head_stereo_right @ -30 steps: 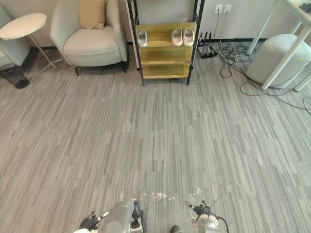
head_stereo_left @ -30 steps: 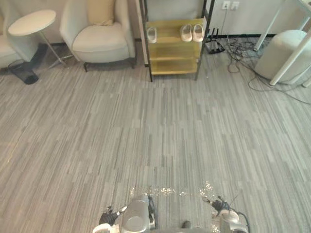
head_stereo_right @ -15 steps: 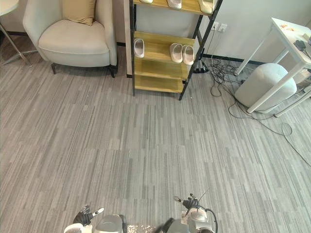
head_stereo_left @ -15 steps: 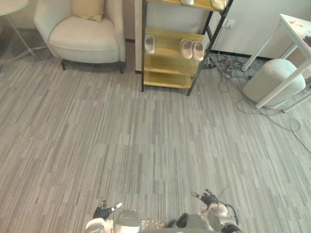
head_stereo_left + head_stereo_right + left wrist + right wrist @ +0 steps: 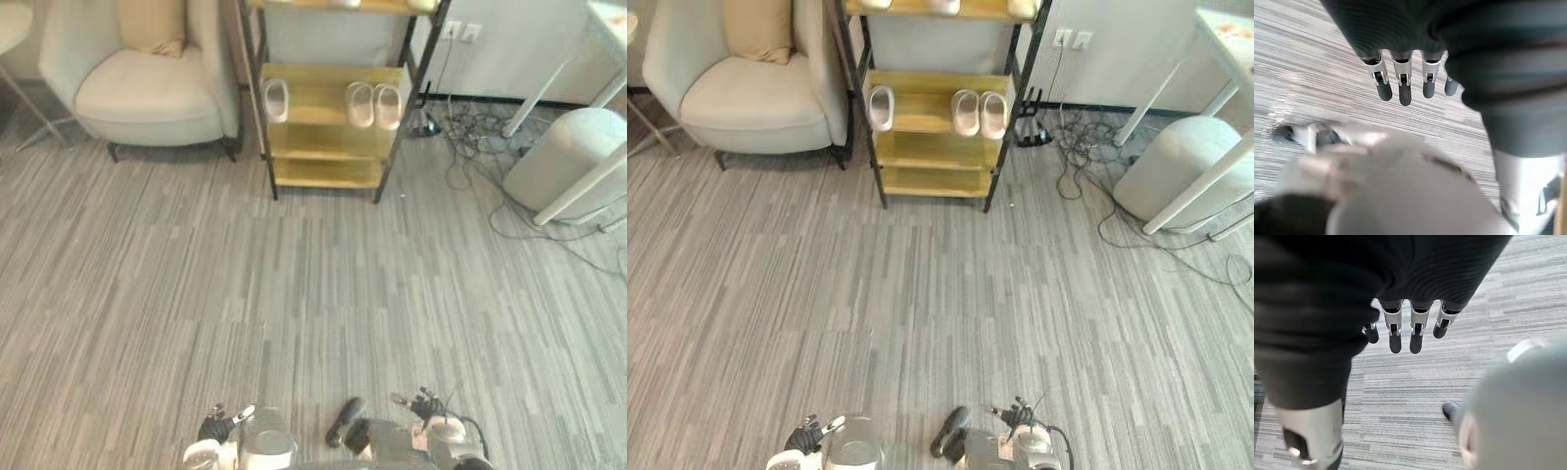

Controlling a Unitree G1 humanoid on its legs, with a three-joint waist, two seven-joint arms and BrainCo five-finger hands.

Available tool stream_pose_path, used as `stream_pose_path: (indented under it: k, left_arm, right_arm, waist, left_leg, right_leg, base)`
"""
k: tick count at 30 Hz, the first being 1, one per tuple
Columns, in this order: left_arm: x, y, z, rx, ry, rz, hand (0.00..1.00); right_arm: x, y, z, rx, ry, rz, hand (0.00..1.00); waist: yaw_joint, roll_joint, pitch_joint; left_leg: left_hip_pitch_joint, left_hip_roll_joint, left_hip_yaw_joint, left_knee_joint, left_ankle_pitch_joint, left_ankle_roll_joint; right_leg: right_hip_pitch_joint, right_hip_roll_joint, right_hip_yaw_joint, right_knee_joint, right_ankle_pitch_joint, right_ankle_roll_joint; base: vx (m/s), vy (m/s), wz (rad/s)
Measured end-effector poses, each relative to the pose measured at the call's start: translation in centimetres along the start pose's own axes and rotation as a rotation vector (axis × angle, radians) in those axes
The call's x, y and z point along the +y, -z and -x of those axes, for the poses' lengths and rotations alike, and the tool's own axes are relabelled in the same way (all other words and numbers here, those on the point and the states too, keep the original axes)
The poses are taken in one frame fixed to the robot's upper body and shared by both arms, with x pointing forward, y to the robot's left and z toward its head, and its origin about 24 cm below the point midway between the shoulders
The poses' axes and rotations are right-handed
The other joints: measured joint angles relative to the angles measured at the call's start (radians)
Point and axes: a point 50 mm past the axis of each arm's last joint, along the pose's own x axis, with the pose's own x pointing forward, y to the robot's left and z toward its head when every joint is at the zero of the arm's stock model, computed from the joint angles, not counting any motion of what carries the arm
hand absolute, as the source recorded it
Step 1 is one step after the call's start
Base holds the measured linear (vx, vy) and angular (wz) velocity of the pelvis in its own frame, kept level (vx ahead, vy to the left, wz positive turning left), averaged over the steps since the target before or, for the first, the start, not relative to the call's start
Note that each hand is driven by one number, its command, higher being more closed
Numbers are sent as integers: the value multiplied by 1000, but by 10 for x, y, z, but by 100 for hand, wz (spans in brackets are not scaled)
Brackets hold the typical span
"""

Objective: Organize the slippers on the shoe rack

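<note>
Left eye view, and there it is at twelve o'clock: the black-framed shoe rack with yellow wooden shelves (image 5: 323,140), standing against the wall. On its middle shelf, one white slipper (image 5: 276,100) lies alone at the nine o'clock end. A pair of pale slippers (image 5: 361,104) sits side by side at the three o'clock end, well apart from the single one. Up on the shelf above, more pale slippers (image 5: 944,6) are cut off by the edge of the view.

Just beside the rack, at its nine o'clock, stands a cream upholstered armchair (image 5: 147,83) with a tan cushion (image 5: 152,24) propped against its back. Out at the rack's three o'clock, a tangle of dark cables (image 5: 480,127) sprawls on the grey striped carpet floor (image 5: 294,274). Past the cables comes a round grey pouf (image 5: 573,157), tucked by the legs of a white desk (image 5: 1222,22).

Down at six o'clock, well apart from the rack, both hands hang low over the carpet. The left hand (image 5: 217,427) is at seven o'clock, the right hand (image 5: 423,402) at five. In the left wrist view the fingers (image 5: 1403,88) point straight down in a row, holding nothing. In the right wrist view the fingers (image 5: 1416,333) are straight too, and empty.
</note>
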Motion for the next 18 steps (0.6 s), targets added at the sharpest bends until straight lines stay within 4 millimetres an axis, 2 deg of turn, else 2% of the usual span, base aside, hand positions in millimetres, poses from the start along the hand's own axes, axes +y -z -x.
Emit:
stream_pose_path:
  k: [1, 2, 3, 4, 5, 6, 7, 8, 9, 10, 11, 13, 14, 15, 16, 17, 18]
  left_arm:
    - [-1, -1, 0, -3, 2, 1, 0]
    - [-2, -1, 0, -5, 5, 5, 0]
    - [-3, 2, 1, 4, 5, 9, 0]
    - [-2, 2, 1, 7, 3, 8, 0]
    - [-1, 6, 2, 18, 1, 7, 0]
    - [0, 3, 1, 11, -2, 4, 0]
    - [2, 1, 0, 6, -4, 1, 0]
    - [3, -1, -1, 2, -8, -1, 0]
    - [5, 0, 0, 6, -14, 9, 0]
    - [4, 0, 0, 7, -13, 8, 0]
    - [5, 1, 0, 9, -14, 8, 0]
    - [6, -1, -1, 5, -12, -8, 0]
    - [7, -2, -1, 4, -14, -14, 0]
    - [9, -2, -1, 2, -19, -17, 0]
    - [10, -3, -1, -3, -20, -16, 0]
    - [10, -3, -1, -3, -20, -16, 0]
    - [8, -3, -1, -2, -18, -14, 0]
  right_arm:
    - [0, -2, 0, -5, 0, 0, 0]
    - [1, -7, -1, -17, 2, 0, 0]
    - [3, -11, -2, -28, -1, -3, 0]
    - [5, -12, -2, -31, -4, -4, 0]
    - [8, -11, -1, -29, -9, -7, 0]
    - [15, -11, 0, -30, -25, -14, 0]
    - [15, -9, 0, -24, -26, -14, 0]
    - [16, -8, 1, -26, -26, -15, 0]
    - [15, -9, 1, -31, -23, -14, 0]
    - [15, -9, 1, -32, -24, -13, 0]
    - [15, -11, 1, -44, -26, -12, 0]
    - [17, -13, 1, -54, -36, -12, 0]
    - [17, -12, 1, -52, -38, -11, 0]
    - [18, -9, 2, -45, -41, -6, 0]
    - [18, -8, 2, -42, -44, -1, 0]
    - [18, -8, 2, -43, -44, -1, 0]
    - [18, -9, 2, -46, -44, 0, 0]
  waist:
    - [4, -2, 2]
    - [12, -5, 4]
    - [19, -8, 6]
    - [28, -11, 6]
    - [52, -14, 5]
    - [57, -44, 2]
    - [56, -52, 3]
    - [59, -62, 6]
    - [60, -64, 6]
    - [60, -65, 5]
    - [57, -64, 6]
    - [43, -74, 10]
    - [39, -74, 9]
    - [34, -70, 11]
    - [31, -76, 8]
    - [30, -76, 8]
    - [25, -72, 8]
  left_leg:
    - [-11, -19, -3, -74, 2, 1]
    - [-28, -56, -16, -228, 15, 1]
    - [-16, -110, -59, -490, 107, -10]
    - [-4, -124, -73, -545, 181, -14]
    - [42, -136, -80, -614, 305, -19]
    - [43, -158, -65, -591, 318, 21]
    - [42, -163, -62, -573, 306, 31]
    - [34, -166, -55, -498, 246, 46]
    - [48, -164, -37, -411, 163, 62]
    - [57, -164, -31, -400, 142, 67]
    - [92, -162, -19, -373, 93, 73]
    - [157, -167, -12, -367, 45, 95]
    - [197, -165, -18, -370, 26, 101]
    - [253, -163, -28, -400, 18, 100]
    - [299, -161, -34, -443, 18, 100]
    - [311, -160, -36, -454, 18, 100]
    - [335, -148, -39, -484, 18, 99]
  right_leg:
    - [6, -1, 7, -7, -1, 3]
    - [11, -5, 22, -11, -7, 12]
    - [22, -14, 42, -9, -16, 24]
    - [27, -18, 57, -7, -23, 35]
    - [41, -17, 92, -8, -30, 56]
    - [62, -36, 107, -30, -31, 90]
    - [69, -42, 107, -34, -31, 96]
    - [94, -52, 109, -34, -40, 113]
    - [93, -87, 129, 73, -85, 148]
    - [84, -97, 139, 121, -97, 157]
    - [21, -146, 161, 333, -109, 168]
    - [-98, -224, 189, 657, -85, 138]
    - [-134, -236, 190, 744, -96, 131]
    - [-155, -236, 167, 732, -111, 124]
    - [-172, -226, 139, 632, -119, 114]
    - [-179, -220, 133, 597, -119, 114]
    - [-211, -184, 137, 437, -109, 108]
  base:
    - [309, 64, -35]
    - [332, 136, -47]
    - [337, 159, -53]
    - [375, 178, -71]
    - [479, 150, -49]
    - [412, 112, -37]
    - [406, 64, -8]
    - [381, 94, -18]
    - [453, 130, -22]
    - [424, 172, -34]
    - [275, 127, -25]
    - [341, 114, -8]
    - [421, 77, 19]
    - [415, 34, 26]
    - [333, 0, 23]
    - [314, -43, 13]
    - [249, -63, 5]
